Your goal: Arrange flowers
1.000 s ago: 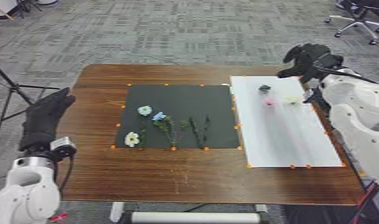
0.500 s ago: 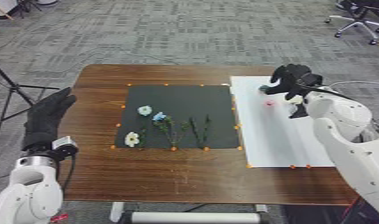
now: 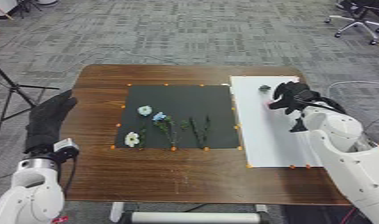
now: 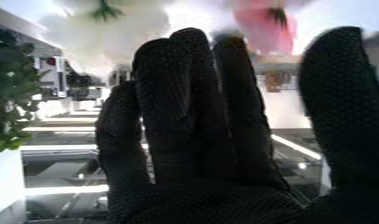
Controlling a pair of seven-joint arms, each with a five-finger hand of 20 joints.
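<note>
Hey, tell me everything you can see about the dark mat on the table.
The dark mat is a nearly square, charcoal-coloured sheet, plain and matte-looking. It lies flat on the brown wooden table, to the left of the white sheet, with small orange markers spaced round its edges. Resting on it are a pale flower, a blue flower, a white flower near its near left corner, and thin green stems.
</note>
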